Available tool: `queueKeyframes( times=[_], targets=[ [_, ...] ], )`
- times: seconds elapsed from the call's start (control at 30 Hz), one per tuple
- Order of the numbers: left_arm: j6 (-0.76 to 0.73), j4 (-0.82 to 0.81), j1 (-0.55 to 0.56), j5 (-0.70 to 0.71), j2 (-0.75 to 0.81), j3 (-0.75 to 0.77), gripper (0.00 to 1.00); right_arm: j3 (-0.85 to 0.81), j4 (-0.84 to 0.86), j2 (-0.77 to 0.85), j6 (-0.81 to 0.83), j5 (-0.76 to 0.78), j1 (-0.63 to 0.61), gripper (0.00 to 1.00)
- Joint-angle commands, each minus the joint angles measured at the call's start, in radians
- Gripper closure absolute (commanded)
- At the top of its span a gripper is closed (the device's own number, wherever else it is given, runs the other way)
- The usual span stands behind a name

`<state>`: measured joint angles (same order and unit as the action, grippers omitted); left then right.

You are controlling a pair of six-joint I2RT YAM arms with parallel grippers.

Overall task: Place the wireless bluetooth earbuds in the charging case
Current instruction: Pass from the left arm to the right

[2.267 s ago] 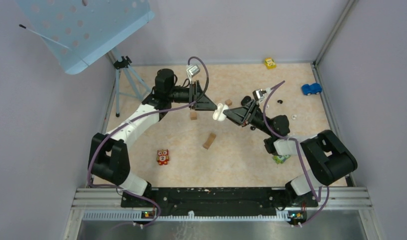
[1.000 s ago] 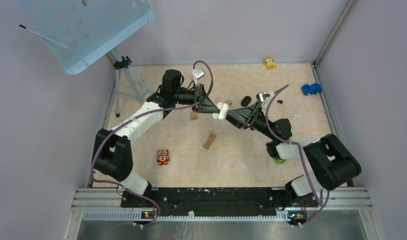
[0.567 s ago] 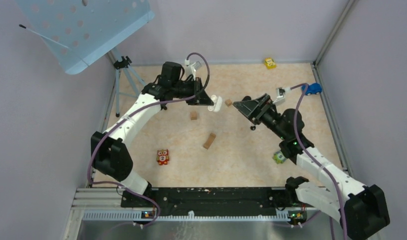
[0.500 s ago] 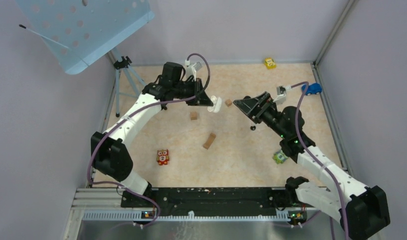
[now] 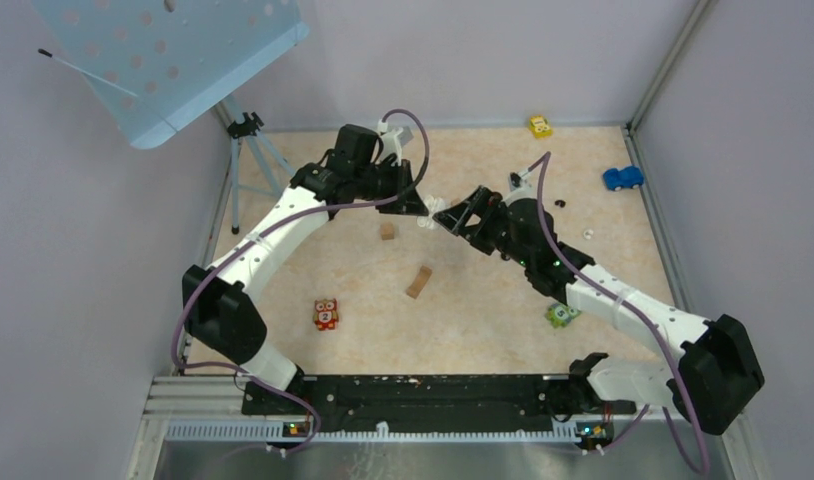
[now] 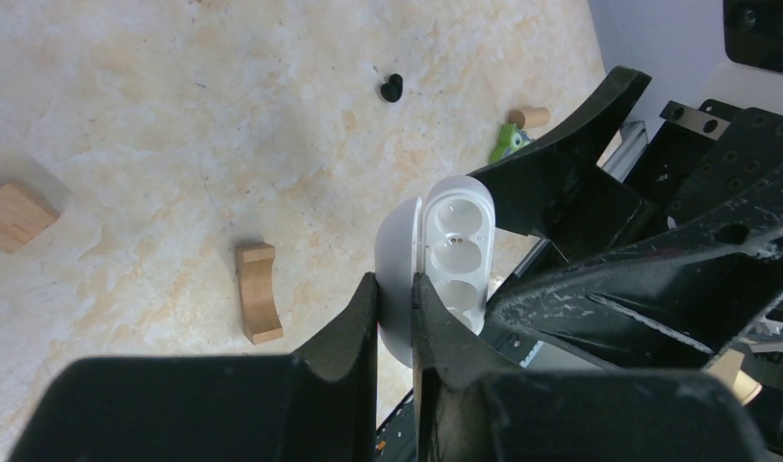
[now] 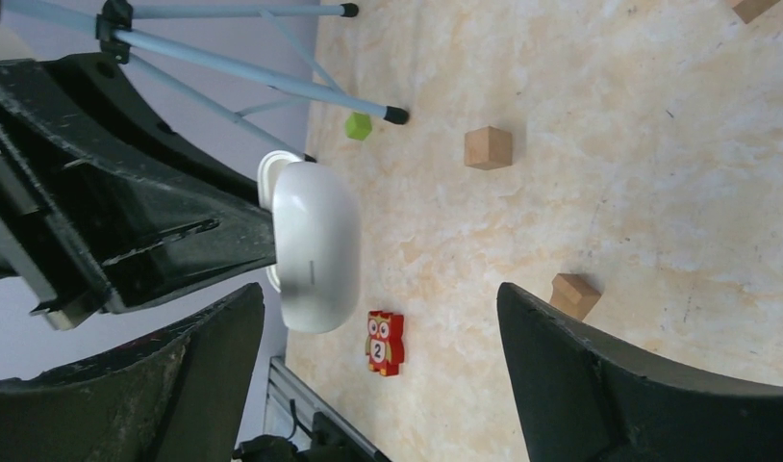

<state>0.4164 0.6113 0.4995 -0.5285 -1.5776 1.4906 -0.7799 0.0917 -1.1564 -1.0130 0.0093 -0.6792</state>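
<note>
My left gripper (image 6: 395,284) is shut on the lid of the white charging case (image 6: 457,245), holding it open in the air. Its wells face the left arm and show bare white. In the top view the left gripper (image 5: 423,207) and right gripper (image 5: 446,216) meet at the case (image 5: 428,220) over the middle of the table. My right gripper (image 7: 380,289) is open, with the case (image 7: 315,241) just off its left finger and nothing held. One black earbud (image 6: 391,88) lies on the table. Another black earbud (image 5: 560,204) and a white one (image 5: 588,234) lie at the right.
Wooden blocks (image 5: 387,231) (image 5: 418,282) and a red owl block (image 5: 326,314) lie left of centre. A green toy (image 5: 561,316) sits by the right arm, with a blue car (image 5: 622,178) and a yellow car (image 5: 540,126) at the back. A tripod (image 5: 248,150) stands at the back left.
The right arm has swung left, bringing its open gripper up beside the case. The left gripper kept hold of the case and shifted slightly right and down.
</note>
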Motion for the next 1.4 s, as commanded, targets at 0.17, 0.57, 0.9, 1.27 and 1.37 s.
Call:
queueKeyframes(
  times=[0.17,0.57,0.9,1.27,1.37],
  targets=[
    [-0.014,-0.004,0.006,0.012,0.011,0.027,1.00,-0.035,0.102,-0.035,0.032,0.006,-0.011,0.26],
    [-0.022,0.005,0.011,0.012,0.004,0.030,1.00,-0.057,0.122,-0.067,0.043,-0.045,-0.010,0.36],
    [-0.030,0.011,0.016,0.009,-0.005,0.036,1.00,-0.061,0.133,-0.065,0.047,-0.043,-0.010,0.48],
    [-0.034,0.011,0.023,0.003,-0.009,0.034,1.00,-0.059,0.150,-0.077,0.044,-0.059,-0.010,0.48],
    [-0.037,0.011,0.024,0.002,-0.007,0.032,1.00,-0.061,0.148,-0.080,0.047,-0.057,-0.010,0.49]
  ],
)
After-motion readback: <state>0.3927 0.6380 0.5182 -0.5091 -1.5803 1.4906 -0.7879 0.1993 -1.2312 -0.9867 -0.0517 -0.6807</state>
